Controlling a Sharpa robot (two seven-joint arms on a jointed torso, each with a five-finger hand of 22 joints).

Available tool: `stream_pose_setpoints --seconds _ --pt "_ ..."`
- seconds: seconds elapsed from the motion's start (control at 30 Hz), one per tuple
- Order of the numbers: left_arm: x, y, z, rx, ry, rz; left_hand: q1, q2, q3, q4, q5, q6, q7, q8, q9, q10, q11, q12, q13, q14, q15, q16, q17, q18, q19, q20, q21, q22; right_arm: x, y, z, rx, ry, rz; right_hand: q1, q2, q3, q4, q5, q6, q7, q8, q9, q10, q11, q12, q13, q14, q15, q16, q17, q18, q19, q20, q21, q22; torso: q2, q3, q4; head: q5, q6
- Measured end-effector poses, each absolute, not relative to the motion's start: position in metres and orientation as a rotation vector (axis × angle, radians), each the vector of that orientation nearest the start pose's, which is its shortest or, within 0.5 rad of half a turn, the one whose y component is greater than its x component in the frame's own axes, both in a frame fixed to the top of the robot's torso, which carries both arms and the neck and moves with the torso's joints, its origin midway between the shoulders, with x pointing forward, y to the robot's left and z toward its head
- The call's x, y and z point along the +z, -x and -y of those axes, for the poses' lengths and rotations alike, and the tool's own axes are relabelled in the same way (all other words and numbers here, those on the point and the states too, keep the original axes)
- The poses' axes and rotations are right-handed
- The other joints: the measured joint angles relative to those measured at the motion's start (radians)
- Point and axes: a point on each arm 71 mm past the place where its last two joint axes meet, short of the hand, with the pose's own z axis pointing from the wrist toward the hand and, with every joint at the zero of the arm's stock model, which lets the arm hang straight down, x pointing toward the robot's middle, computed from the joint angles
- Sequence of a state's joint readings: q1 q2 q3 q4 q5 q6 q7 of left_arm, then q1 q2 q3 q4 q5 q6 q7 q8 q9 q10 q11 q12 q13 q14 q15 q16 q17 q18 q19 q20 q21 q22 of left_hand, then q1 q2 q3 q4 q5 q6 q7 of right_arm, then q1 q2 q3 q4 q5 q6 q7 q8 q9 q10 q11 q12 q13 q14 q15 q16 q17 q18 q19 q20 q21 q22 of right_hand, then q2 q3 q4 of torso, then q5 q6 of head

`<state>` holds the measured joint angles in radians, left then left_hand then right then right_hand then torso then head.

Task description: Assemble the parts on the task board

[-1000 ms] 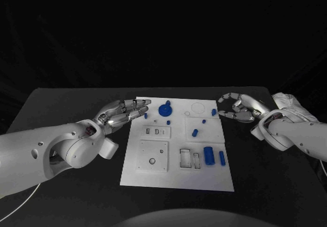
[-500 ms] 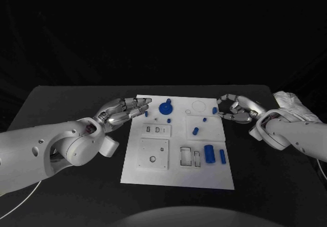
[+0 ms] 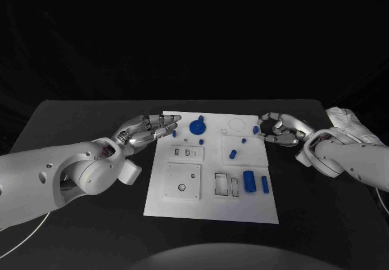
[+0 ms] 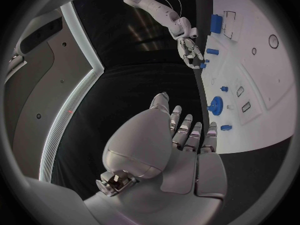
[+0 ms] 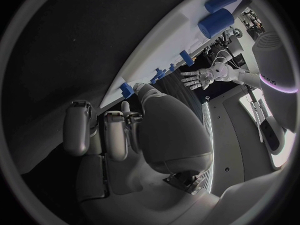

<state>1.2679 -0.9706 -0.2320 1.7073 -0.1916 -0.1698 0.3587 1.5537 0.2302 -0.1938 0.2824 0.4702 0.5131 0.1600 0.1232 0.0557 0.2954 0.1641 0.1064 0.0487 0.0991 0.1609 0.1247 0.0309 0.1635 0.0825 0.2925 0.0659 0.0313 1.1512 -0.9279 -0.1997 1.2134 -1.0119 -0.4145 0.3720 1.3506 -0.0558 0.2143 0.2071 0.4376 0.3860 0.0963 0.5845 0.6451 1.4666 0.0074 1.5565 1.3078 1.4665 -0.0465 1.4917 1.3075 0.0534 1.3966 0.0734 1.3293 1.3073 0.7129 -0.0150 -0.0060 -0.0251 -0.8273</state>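
The white board point(image 3: 212, 169) lies in the middle of the head view, on the black table point(image 3: 81, 191), reaching from just above centre down toward the lower middle. Blue parts sit on it: a round gear-like piece point(image 3: 197, 129) near its upper edge, a small peg point(image 3: 174, 134) at its upper left edge, another small piece point(image 3: 254, 130) at its upper right edge, two small pieces point(image 3: 233, 153) right of centre, and a thick cylinder point(image 3: 249, 183) with a thin bar point(image 3: 264, 186) beside it at the lower right. Pale recesses show on the board's left and lower middle.

The left hand point(image 3: 146, 130) comes in from the left of the frame and hovers at the board's upper left edge, its fingers stretched forward and slightly apart, holding nothing; its fingertips are just beside the small peg. In the left wrist view the same hand point(image 4: 181, 140) shows extended fingers near the gear piece.

The right hand point(image 3: 278, 129) comes in from the right and sits at the board's upper right edge, its fingers curled inward beside the small blue piece there. Whether it touches or pinches that piece I cannot tell. In the right wrist view the curled fingers point(image 5: 115, 135) lie close to a blue piece point(image 5: 127, 90) at the board's edge.
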Motion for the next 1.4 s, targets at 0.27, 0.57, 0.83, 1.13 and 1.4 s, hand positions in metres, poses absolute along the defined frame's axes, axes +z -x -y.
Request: stream_pose_setpoints --seconds 0.27,0.57,0.83,1.13,1.4 --pt "-0.2036 -0.4301 -0.2071 -1.583 0.871 -1.759 0.000 0.000 0.000 0.000 0.000 0.005 0.002 0.000 0.001 0.005 0.005 0.010 0.001 0.000 0.000 0.000 0.000 0.000 0.000 0.000 0.000 0.000 -0.2587 -0.4876 0.3355 0.749 -0.134 -1.667 0.000 0.000 0.007 0.007 -0.020 0.014 0.004 0.004 -0.018 0.000 0.000 0.000 0.000 -0.003 0.004 0.000 0.000 0.000 0.000 0.000 0.000 0.000 0.000 0.0001 0.0002 0.000 -0.003" --pt "-0.2043 -0.4301 -0.2069 -1.583 0.873 -1.771 0.000 0.000 0.003 0.003 0.000 0.005 0.002 0.004 0.001 0.009 0.002 0.010 0.001 0.000 0.000 0.000 0.000 0.000 0.000 0.000 0.000 0.000 -0.2608 -0.4881 0.3341 0.744 -0.138 -1.673 0.000 0.000 0.016 0.008 -0.026 0.014 0.004 -0.013 -0.048 0.000 0.000 0.000 0.000 0.000 0.007 0.000 0.000 0.000 0.000 0.000 0.000 0.001 0.000 -0.0003 0.0002 0.002 -0.007" --pt "-0.2047 -0.4299 -0.2064 -1.583 0.873 -1.780 0.000 0.000 0.003 0.003 0.000 0.005 0.002 0.004 0.001 0.012 0.005 0.010 0.002 0.004 0.004 0.004 0.000 0.000 0.004 0.004 0.000 0.000 -0.2614 -0.4893 0.3326 0.739 -0.142 -1.676 0.000 0.000 0.021 0.012 -0.026 0.019 0.009 -0.024 -0.067 -0.001 0.006 0.000 0.000 0.000 0.007 0.000 0.000 0.000 -0.004 0.004 -0.004 0.001 0.000 -0.0004 0.0001 0.003 -0.008" --pt "-0.2051 -0.4298 -0.2059 -1.583 0.874 -1.787 0.000 0.000 0.003 0.003 0.000 0.005 0.002 0.004 0.001 0.012 0.005 0.016 0.002 0.003 0.004 0.004 0.001 0.000 0.004 0.004 0.000 0.000 -0.2622 -0.4904 0.3316 0.731 -0.151 -1.680 -0.008 0.008 0.029 0.015 -0.029 0.047 0.011 -0.034 -0.089 -0.001 0.006 -0.006 0.000 0.000 0.007 -0.004 0.000 0.000 -0.007 0.007 -0.011 0.001 0.000 -0.0001 0.0001 0.003 -0.010" --pt "-0.2054 -0.4299 -0.2054 -1.582 0.875 -1.792 0.000 0.000 0.004 0.001 0.000 0.005 0.002 0.004 0.001 0.012 0.005 0.016 0.002 0.003 0.003 0.004 0.001 0.000 0.004 0.004 0.000 0.000 -0.2628 -0.4912 0.3314 0.723 -0.159 -1.684 -0.008 0.008 0.039 0.019 -0.039 0.098 0.013 -0.041 -0.119 -0.001 0.006 -0.009 0.000 0.000 0.014 -0.010 0.000 0.000 -0.011 0.011 -0.017 0.000 0.000 -0.0003 -0.0006 0.003 -0.012"
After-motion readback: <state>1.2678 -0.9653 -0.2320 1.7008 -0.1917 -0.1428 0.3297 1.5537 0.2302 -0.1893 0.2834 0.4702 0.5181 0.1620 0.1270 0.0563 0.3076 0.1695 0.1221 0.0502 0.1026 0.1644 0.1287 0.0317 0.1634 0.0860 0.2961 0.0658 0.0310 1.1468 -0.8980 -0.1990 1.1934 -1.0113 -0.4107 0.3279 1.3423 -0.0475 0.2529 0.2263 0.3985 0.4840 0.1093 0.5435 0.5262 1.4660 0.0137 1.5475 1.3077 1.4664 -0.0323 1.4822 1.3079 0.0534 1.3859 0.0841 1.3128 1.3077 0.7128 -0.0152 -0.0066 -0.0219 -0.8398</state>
